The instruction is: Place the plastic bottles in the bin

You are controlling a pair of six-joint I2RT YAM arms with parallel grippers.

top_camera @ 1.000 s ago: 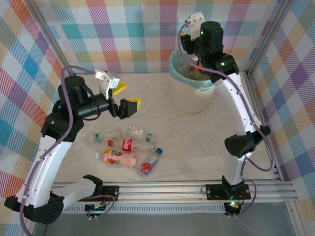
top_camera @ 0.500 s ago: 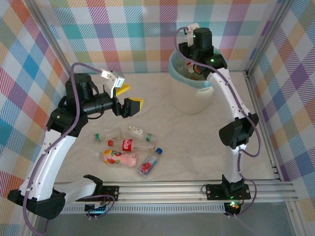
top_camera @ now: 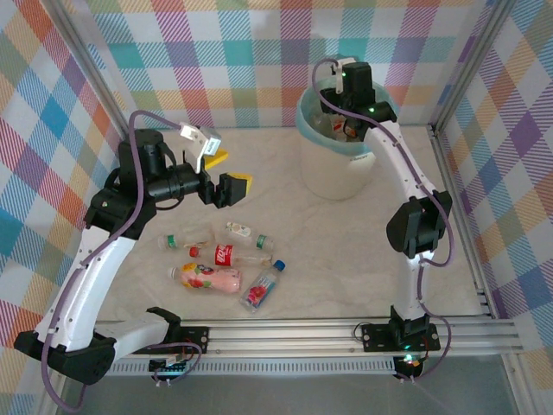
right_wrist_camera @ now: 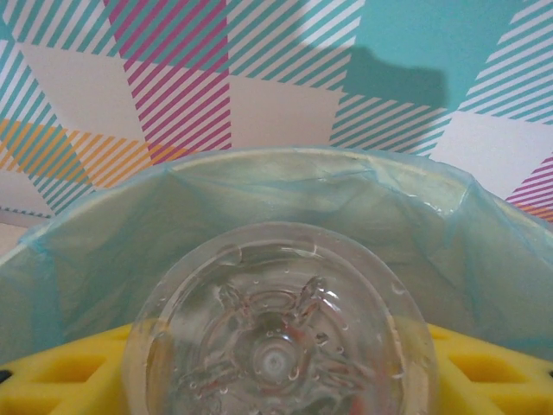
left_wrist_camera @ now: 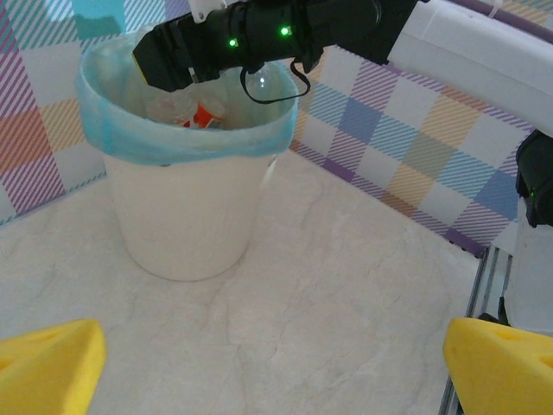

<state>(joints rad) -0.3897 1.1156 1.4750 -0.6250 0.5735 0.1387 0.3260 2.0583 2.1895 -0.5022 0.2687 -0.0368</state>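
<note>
Several plastic bottles lie on the table in the top view: a clear one with a green cap, a white-labelled one, a cola bottle, a pink one and a blue-capped one. My right gripper hangs over the cream bin. In its wrist view the right gripper is letting go of a clear bottle, base toward the camera, above the teal liner. My left gripper is open and empty above the table, its yellow fingers wide apart, facing the bin.
Checked walls close off the back and both sides. A metal rail runs along the near edge. Other bottles lie inside the bin. Bare marble table stretches between the left gripper and the bin.
The right arm has reached lower over the bin with its bottle. The left arm has barely moved, still open.
</note>
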